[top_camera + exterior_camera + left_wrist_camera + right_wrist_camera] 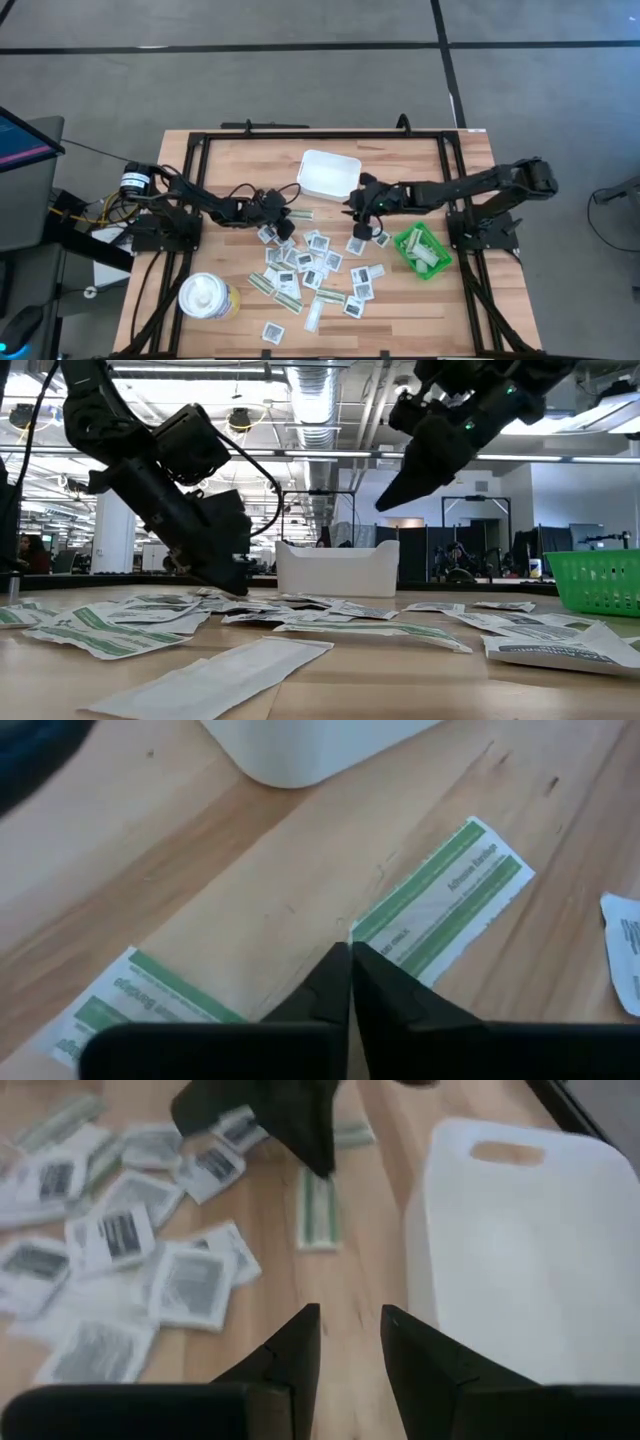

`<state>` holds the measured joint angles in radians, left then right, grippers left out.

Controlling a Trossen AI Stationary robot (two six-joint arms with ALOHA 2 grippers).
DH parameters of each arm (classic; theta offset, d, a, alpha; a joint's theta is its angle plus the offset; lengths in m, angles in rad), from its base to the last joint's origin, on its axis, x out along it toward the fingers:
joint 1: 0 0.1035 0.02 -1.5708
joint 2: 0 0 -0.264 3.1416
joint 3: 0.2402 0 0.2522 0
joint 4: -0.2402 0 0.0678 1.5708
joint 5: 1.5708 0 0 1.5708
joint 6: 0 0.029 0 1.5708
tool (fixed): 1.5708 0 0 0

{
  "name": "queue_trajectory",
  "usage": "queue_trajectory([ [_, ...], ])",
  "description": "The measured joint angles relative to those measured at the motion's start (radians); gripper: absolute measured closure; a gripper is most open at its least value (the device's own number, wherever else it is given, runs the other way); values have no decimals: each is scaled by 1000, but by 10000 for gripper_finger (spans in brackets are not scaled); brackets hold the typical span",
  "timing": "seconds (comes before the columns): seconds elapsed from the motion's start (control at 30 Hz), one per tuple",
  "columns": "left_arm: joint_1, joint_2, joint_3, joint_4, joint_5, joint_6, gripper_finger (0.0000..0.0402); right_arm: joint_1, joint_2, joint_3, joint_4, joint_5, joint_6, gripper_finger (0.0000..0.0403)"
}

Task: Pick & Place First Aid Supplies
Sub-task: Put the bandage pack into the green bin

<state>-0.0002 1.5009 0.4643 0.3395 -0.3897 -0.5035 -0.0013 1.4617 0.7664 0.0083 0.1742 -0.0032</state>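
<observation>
Left end effector point(350, 982): we see its two dark fingers pressed together, tips down at the wooden surface point(460, 310), at the corner of a white-and-green strip packet point(440, 900); we cannot tell whether the corner is pinched.
Second strip point(130, 1005): it lies flat just beside the same fingers, on the other side.
Right end effector point(350, 1330): we see its fingers spread with bare wood between them, hovering above the surface beside the white tray point(329, 173).
First aid supplies point(310, 270): dozens of flat packets, square white ones and narrow green-striped ones, lie scattered across the middle of the surface between the two arms.
White tray: it sits at the far middle of the surface.
Green bin point(422, 251): it stands to the right of the pile, near the right arm.
</observation>
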Motion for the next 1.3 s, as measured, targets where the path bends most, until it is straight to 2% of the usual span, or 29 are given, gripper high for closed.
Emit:
queue_trajectory([
  [0.13, -5, -11, -3, 43, 3, 56, 393, 1, 100, -1, 102, -57, -31, 301],
  [0.27, -29, -39, -6, 95, 20, 116, 397, 0, 195, 5, 203, -69, -33, 301],
  [0.5, -87, -42, -3, 227, 24, 294, 397, -2, 280, 53, 241, -113, 19, 301],
  [0.77, -157, -41, -4, 340, 13, 461, 396, -2, 293, 73, 255, -249, 26, 301],
  [0.9, -189, -41, -4, 403, -48, 523, 396, -1, 293, 74, 285, -361, 62, 301],
  [1.3, -224, -41, -3, 491, -52, 575, 396, -4, 294, 74, 294, -359, 92, 301],
])
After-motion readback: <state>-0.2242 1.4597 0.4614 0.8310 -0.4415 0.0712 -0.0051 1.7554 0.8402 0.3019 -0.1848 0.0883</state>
